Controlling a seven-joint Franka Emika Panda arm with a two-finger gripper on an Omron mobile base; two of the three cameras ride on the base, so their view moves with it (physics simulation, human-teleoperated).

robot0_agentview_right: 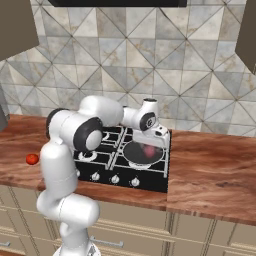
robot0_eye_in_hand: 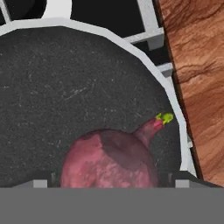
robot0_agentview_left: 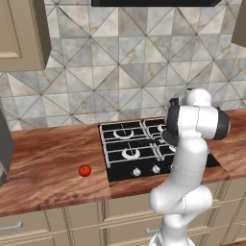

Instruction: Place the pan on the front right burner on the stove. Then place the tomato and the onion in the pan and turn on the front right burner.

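- Gripper (robot0_agentview_right: 150, 145) sits low over the pan (robot0_agentview_right: 142, 154); its jaws have let go of the onion (robot0_eye_in_hand: 109, 159) between them.
- Pan rests on the front right burner — onion inside it.
- Tomato (robot0_agentview_left: 85, 170) lies on the counter (robot0_agentview_left: 48, 158), well left of the stove (robot0_agentview_left: 125, 149).
- Left for you: 1 tomato, then the knob.

White arm (robot0_agentview_right: 75, 135) folded forward from the base, forearm reaching toward three o'clock in the right base view, gripper (robot0_agentview_right: 149, 150) pointing down, jaws spread wide
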